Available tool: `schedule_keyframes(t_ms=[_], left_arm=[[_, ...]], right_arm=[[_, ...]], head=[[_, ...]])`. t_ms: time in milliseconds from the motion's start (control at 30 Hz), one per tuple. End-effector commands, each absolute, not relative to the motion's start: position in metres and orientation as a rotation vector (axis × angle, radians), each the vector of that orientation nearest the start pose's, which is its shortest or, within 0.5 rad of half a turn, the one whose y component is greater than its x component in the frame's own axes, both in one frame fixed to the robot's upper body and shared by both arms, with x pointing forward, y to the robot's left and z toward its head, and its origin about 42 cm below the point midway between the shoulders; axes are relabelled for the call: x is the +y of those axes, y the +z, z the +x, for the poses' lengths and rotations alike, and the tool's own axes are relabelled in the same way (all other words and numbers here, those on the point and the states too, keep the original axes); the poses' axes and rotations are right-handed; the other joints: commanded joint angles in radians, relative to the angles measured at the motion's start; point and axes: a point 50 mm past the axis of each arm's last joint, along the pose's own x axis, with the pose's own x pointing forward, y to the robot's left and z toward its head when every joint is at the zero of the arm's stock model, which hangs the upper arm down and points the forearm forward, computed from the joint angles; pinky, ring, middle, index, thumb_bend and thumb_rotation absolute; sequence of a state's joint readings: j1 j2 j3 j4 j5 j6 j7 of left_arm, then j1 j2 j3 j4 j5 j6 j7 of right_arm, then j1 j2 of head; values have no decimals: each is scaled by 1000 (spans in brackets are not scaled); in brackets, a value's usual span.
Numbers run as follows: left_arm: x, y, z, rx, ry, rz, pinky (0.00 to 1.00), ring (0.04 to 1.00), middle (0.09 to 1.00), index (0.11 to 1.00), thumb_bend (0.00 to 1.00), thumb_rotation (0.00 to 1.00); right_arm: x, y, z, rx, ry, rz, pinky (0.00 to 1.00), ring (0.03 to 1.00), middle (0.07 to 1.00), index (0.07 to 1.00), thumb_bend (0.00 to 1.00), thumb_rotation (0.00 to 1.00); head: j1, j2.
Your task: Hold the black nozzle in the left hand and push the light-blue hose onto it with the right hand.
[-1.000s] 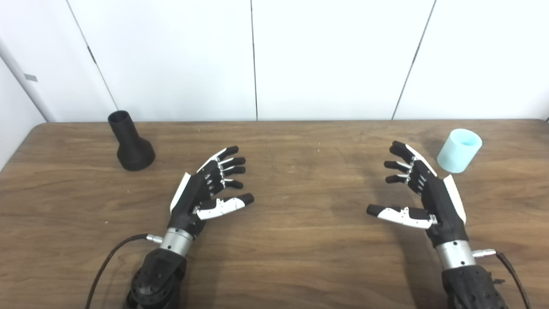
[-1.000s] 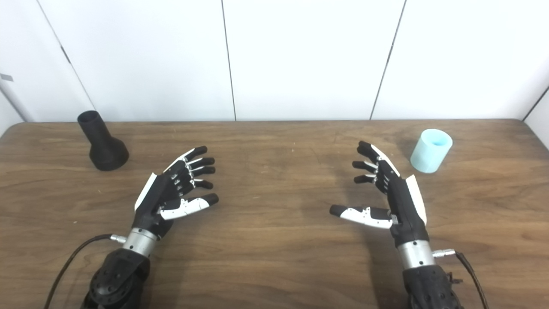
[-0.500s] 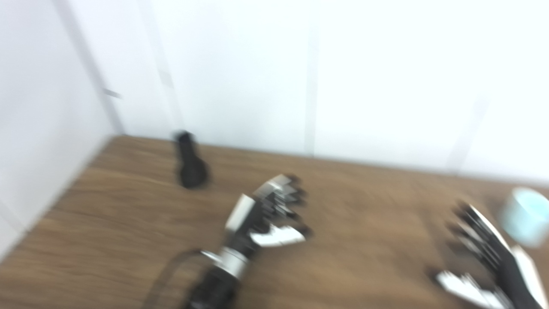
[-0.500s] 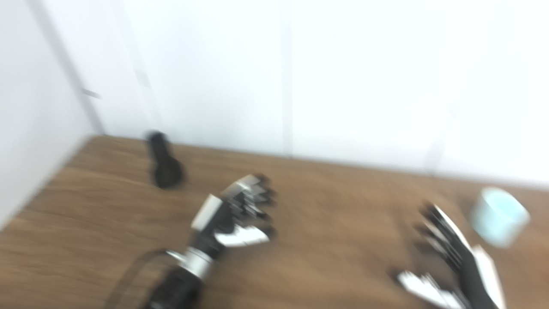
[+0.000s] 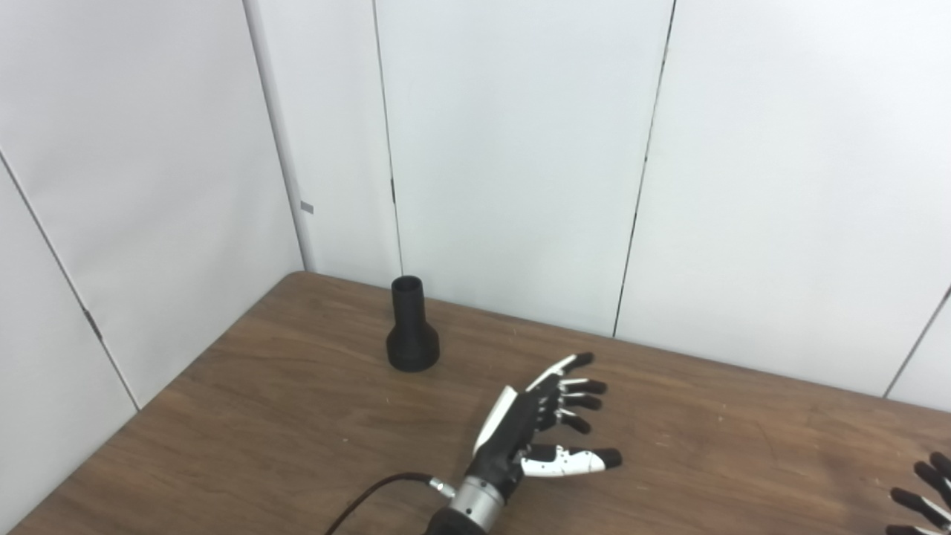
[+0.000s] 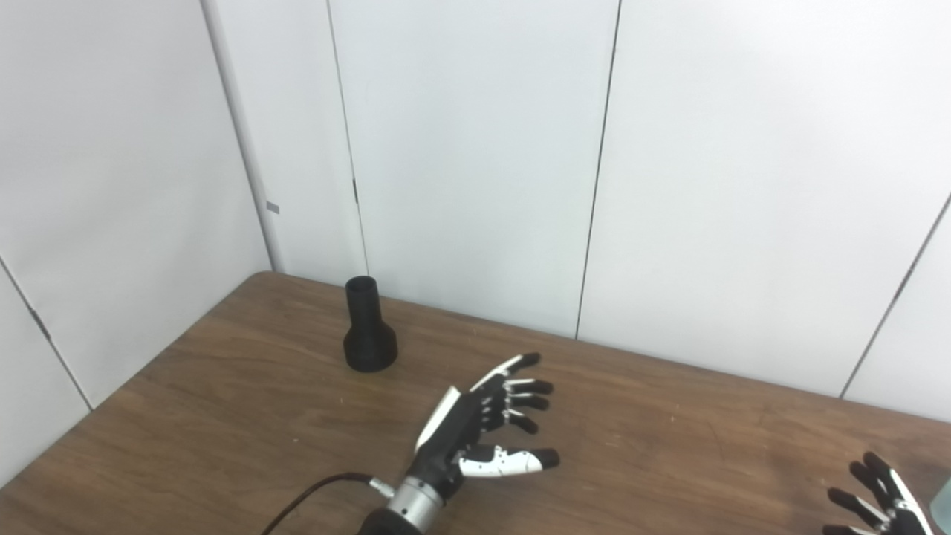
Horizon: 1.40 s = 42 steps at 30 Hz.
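The black nozzle (image 5: 412,334) stands upright on its wide base near the table's far left corner, narrow mouth up. My left hand (image 5: 539,427) hovers open over the table, to the right of the nozzle and nearer to me, well apart from it, fingers spread and pointing right. Of my right hand (image 6: 873,498) only the spread fingertips show at the bottom right corner, holding nothing. A pale blue sliver of the hose (image 6: 945,496) shows at the right edge of the right eye view, just beyond those fingertips.
The brown wooden table (image 5: 282,416) meets white wall panels (image 5: 505,163) at the back and left. A black cable (image 5: 371,498) trails from my left wrist.
The whole picture has shifted: the camera swung left and up, so the nozzle sits nearer the middle and the hose is almost out of frame. The hands keep their open poses.
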<state>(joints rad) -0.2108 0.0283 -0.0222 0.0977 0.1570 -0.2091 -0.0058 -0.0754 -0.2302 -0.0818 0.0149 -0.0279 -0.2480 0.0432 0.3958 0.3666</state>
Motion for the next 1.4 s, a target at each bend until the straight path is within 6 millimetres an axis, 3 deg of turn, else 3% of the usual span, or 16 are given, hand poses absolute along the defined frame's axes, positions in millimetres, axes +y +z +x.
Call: schedule_keyframes(t_ms=[0,167,300,533,867,1133,1267,1367], left_arm=[[210,176,356,-428,-63,231,585,737,751,825,664,193],[229,195,360,-449,-63,280,586,733,749,796,654,180],[268,239,365,-459,-34,411,558,705,736,777,644,167],[319,287,371,-472,96,573,577,723,748,785,664,176],[362,346,376,-506,299,656,579,740,770,787,656,131],[388,356,382,-472,383,726,633,778,792,788,669,164],[398,351,385,-423,441,791,833,870,838,800,716,210],[400,351,386,-391,460,830,921,940,870,819,756,242]], right_arm=[[-302,155,311,-375,3,-282,599,788,907,938,623,25],[-303,156,312,-376,3,-275,580,779,907,940,621,31],[-301,157,314,-380,1,-280,558,765,899,937,618,27],[-303,158,316,-384,-2,-284,553,761,900,937,612,11],[-304,159,317,-387,-8,-292,537,752,895,930,607,0],[-304,161,317,-382,-15,-303,528,738,880,915,606,0],[-303,161,315,-382,-18,-306,527,728,873,909,604,0],[-304,162,316,-382,-20,-310,526,727,872,908,602,0]], head=[[1,2],[3,2],[9,1],[15,4],[19,14],[20,19],[17,20],[17,20]])
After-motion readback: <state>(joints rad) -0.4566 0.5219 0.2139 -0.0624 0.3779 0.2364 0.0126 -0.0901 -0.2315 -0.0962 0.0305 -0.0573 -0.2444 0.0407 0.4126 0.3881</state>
